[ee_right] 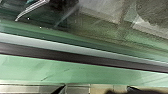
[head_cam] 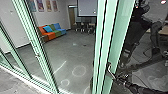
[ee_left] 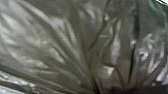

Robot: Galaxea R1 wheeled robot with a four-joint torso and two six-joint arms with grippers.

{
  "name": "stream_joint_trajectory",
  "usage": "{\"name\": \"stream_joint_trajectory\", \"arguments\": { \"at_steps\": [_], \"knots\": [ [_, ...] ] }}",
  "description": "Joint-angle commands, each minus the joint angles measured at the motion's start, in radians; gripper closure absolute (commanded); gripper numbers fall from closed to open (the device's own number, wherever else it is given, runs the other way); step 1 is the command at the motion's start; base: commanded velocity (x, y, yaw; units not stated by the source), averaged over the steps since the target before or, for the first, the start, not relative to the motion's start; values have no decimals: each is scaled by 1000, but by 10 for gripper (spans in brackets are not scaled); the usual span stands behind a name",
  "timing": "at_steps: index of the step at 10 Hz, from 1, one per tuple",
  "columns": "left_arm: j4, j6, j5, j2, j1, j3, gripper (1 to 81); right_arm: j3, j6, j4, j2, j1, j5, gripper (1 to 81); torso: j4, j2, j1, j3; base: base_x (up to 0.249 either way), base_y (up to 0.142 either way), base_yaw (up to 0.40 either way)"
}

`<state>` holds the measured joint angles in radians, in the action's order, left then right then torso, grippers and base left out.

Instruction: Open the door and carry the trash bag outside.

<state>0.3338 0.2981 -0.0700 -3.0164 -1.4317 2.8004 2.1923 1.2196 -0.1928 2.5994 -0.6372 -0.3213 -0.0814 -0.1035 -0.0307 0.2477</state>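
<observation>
I find my right gripper (head_cam: 119, 79) close by the silver handle (head_cam: 110, 69) on the green door frame (head_cam: 103, 50); multicoloured couch (head_cam: 51, 36) (blue cushion (head_cam: 47, 29) noted) along the wall (head_cam: 46, 18).

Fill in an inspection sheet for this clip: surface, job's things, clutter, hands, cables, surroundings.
Surface: grey floor behind the glass, with pale rings and streaks of light.
Job's things: green-framed door with a metal handle, open or closed unclear; dark, creased trash bag close to the left wrist camera.
Clutter: a small dark mark on the floor, too small to identify.
Hands: right hand close to the handle, contact unclear; left hand probably carrying the bag.
Cables: a thin curved line amid dark machinery shapes, possibly a cable.
Surroundings: multicoloured sofa, wall pictures, chairs and a screen.
</observation>
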Motion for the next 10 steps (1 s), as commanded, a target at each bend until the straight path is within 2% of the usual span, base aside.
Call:
{"name": "stream_joint_trajectory", "arguments": {
  "at_steps": [1,5,8,10],
  "knots": [
    [5,1,-68,10,40,1,811,43,5,75,44,58,447,10,0,0,0,-1,92,0,0],
    [4,1,-68,10,40,1,811,3,12,73,-2,70,446,10,0,1,-2,1,81,0,0],
    [4,1,-68,8,38,1,811,-30,14,75,-60,81,442,10,0,4,-6,3,0,0,0],
    [4,1,-68,8,38,1,811,-52,15,82,-107,89,401,10,-1,5,-7,4,0,0,0]
  ]
}}
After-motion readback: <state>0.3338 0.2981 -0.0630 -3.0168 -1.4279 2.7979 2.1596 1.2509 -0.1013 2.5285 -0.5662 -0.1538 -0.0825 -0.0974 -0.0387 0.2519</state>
